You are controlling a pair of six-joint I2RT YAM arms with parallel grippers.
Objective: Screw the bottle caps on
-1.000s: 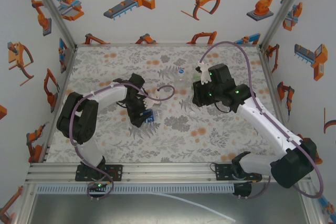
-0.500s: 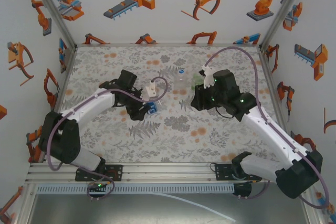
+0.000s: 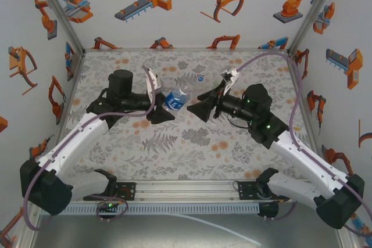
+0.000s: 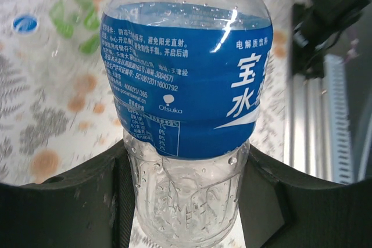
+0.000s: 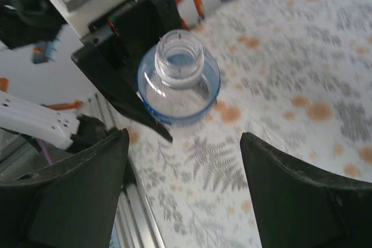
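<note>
My left gripper (image 3: 168,104) is shut on the lower body of the bottle with the blue label (image 3: 176,99). It holds the bottle off the table, tilted with its neck toward the right arm. In the left wrist view the black fingers (image 4: 70,201) press the clear ribbed base of that bottle (image 4: 186,85) from both sides. Its neck (image 5: 179,56) is bare and open in the right wrist view. My right gripper (image 3: 200,102) faces that neck, a short way off, open with nothing between its fingers (image 5: 75,184). The held bottle's cap is out of view.
A clear bottle with a small blue cap (image 3: 200,79) stands behind the grippers, with a green-tinted bottle (image 3: 219,88) partly behind the right wrist. Both show blurred in the left wrist view, the green one (image 4: 75,21) included. The rail (image 3: 186,190) runs along the near edge.
The left arm lifted the blue-label bottle off the table and tipped its neck toward the right arm. The right gripper swung round to face it and opened wider.
</note>
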